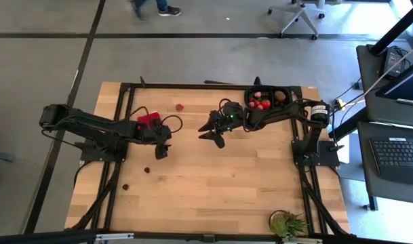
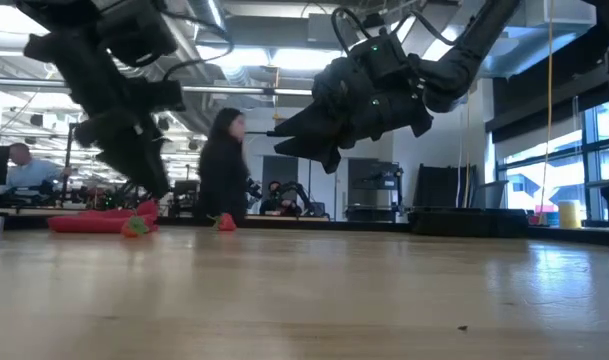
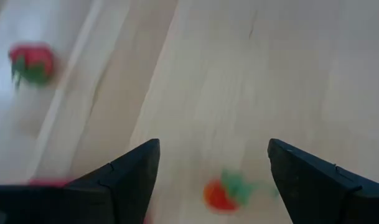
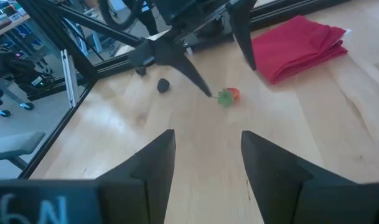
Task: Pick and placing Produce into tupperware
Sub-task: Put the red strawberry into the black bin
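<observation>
Red strawberries (image 1: pixel 260 103) fill the black tupperware (image 1: pixel 250 91); red cloth (image 4: pixel 298 45) on pale wooden table (image 1: pixel 213 183).

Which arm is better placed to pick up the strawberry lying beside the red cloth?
Left. The open left gripper hangs near the small red strawberry; the right gripper is empty but farther away.

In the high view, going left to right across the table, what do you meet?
Red cloth → left gripper → lone strawberry → right gripper → tupperware holding produce.

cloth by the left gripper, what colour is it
Red. The folded cloth shows best in the right wrist view.
</observation>
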